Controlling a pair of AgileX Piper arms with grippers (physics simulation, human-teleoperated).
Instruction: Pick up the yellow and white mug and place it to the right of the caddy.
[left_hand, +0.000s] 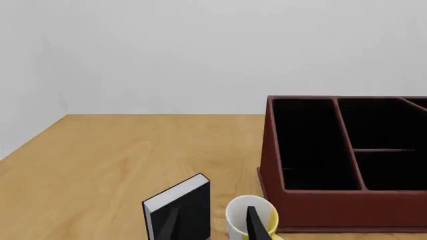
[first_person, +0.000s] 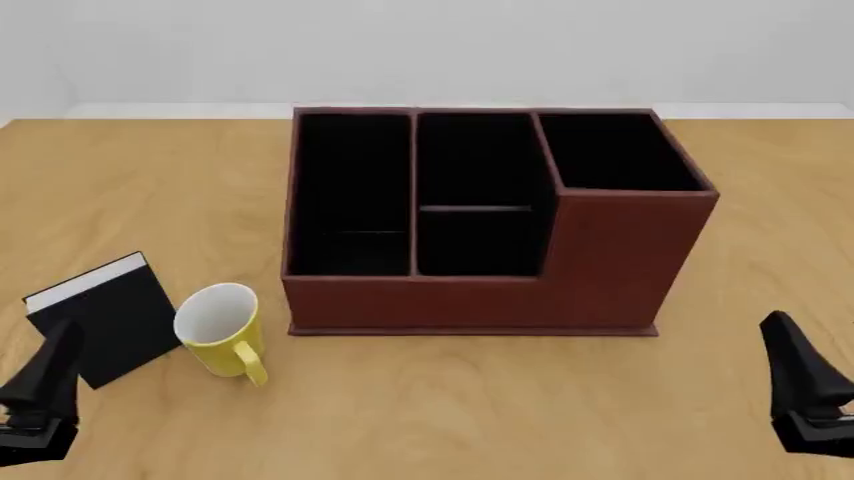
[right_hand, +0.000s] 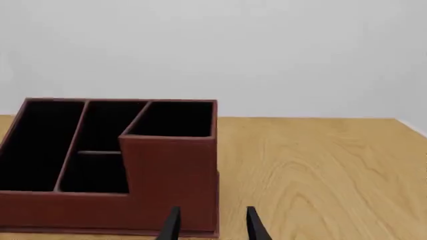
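The yellow and white mug (first_person: 218, 328) stands upright on the table just left of the caddy's front left corner, its handle toward the near edge. In the left wrist view the mug (left_hand: 248, 216) shows between the book and the caddy (left_hand: 343, 162). The caddy (first_person: 481, 225) is a large reddish-brown box with black compartments and a taller right section. My left gripper (first_person: 40, 395) hovers open near the front left, short of the mug, its fingers (left_hand: 253, 222) empty. My right gripper (first_person: 801, 385) is open at the front right, facing the caddy (right_hand: 113, 165), with its fingers (right_hand: 172, 225) holding nothing.
A black book with white page edges (first_person: 100, 315) stands tilted just left of the mug, close to my left gripper. Bare wooden tabletop (first_person: 761, 200) lies to the right of the caddy. A pale wall rises behind the table.
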